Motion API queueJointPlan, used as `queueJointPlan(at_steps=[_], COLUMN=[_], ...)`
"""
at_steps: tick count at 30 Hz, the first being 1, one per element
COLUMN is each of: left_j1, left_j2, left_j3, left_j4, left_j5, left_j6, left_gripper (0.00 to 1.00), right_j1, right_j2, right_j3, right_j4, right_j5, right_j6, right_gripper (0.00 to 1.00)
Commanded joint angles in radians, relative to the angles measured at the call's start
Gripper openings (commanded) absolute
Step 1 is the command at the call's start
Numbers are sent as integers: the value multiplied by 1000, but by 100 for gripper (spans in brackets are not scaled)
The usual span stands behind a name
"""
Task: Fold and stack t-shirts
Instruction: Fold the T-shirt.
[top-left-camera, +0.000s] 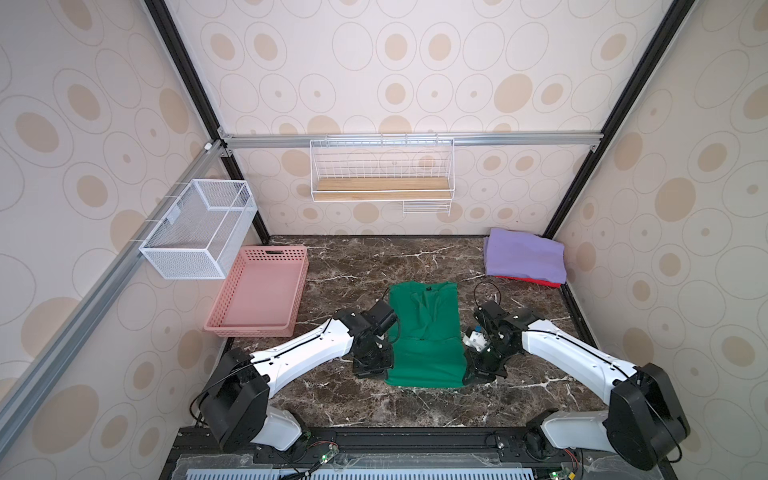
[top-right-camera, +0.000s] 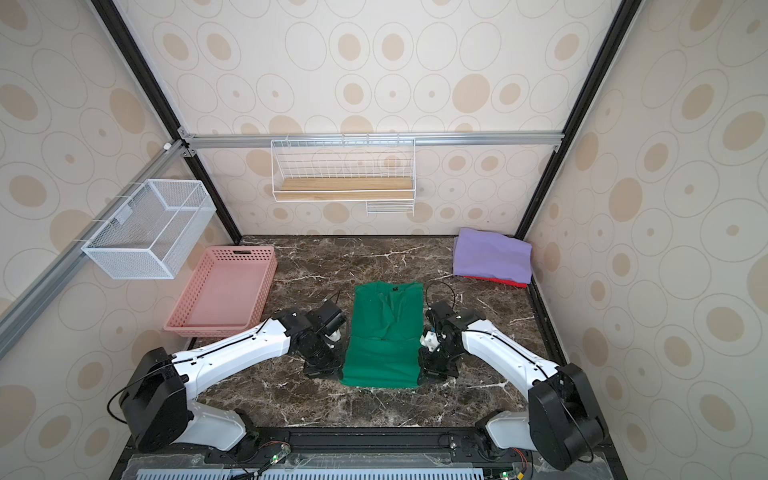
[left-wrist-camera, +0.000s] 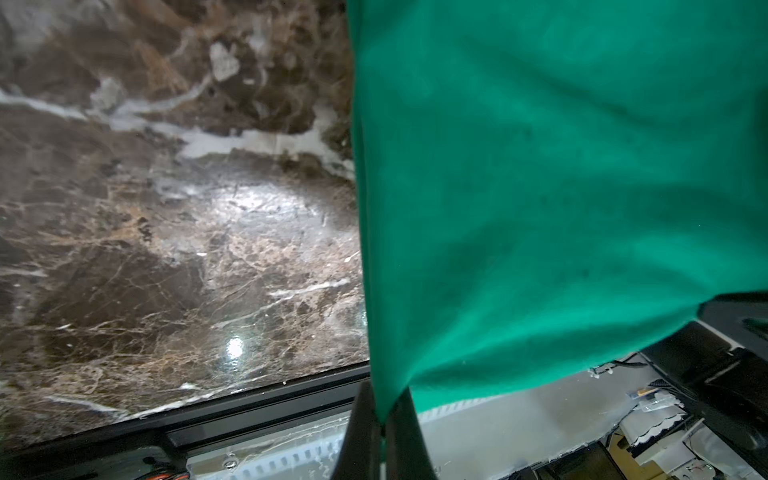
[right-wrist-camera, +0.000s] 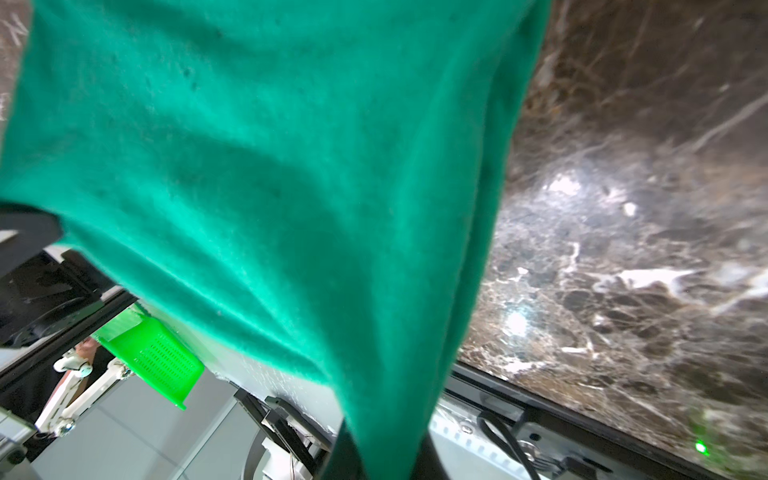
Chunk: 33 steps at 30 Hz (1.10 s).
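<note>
**Hem pinched for the fold**

The left gripper (left-wrist-camera: 380, 415) and right gripper (right-wrist-camera: 386, 453) are each pinching a near hem corner of the green shirt (top-left-camera: 424, 328), which is lying at the centre of the table (top-left-camera: 353, 266). This is probably keeping the hem level for folding toward the collar. The lavender shirt (top-left-camera: 525, 257) is sitting atop the red shirt (top-left-camera: 540, 282), far right.

- Both top views look down from high at six o'clock, sharing your whole table (top-left-camera: 374, 266) (top-right-camera: 332, 266).
- Your wrist cameras hug the green t-shirt (left-wrist-camera: 540, 166) (right-wrist-camera: 291, 166), facing six o'clock.

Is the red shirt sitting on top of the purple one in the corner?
No, the purple shirt lies on top, and only an edge of the red shirt shows beneath it.
</note>
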Motion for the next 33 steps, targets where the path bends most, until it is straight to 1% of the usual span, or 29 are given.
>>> queueJointPlan(at_steps=[1,4,9,13,16,20,26,28,33], left_j1=[-2,-8,-17,-49,-50,-50,-29,-5,68], left_j2=[-81,-130,-178,-192,-177,-110,31,68,99], left_j3=[-75,-109,-114,-78,-33,86,329,385,463], left_j4=[-15,-3,-9,-24,-55,-117,-231,-251,-301], left_j5=[-17,-9,-10,-11,-17,-46,-123,-128,-130], left_j6=[-67,-106,-145,-170,-156,-100,17,50,125], left_gripper=[0,0,0,0,0,0,0,0,0], right_j1=[-3,-2,9,22,23,23,19,14,6], right_j2=[-40,-75,-135,-205,-236,-183,-80,-44,43], right_j3=[-56,-85,-101,-107,-60,56,213,263,385], right_j4=[-66,-74,-135,-206,-261,-321,-335,-331,-340], right_j5=[21,5,-4,-14,18,66,114,119,143], right_j6=[7,17,16,25,15,-19,-48,-54,-88], right_gripper=[13,13,12,11,12,11,12,12,11])
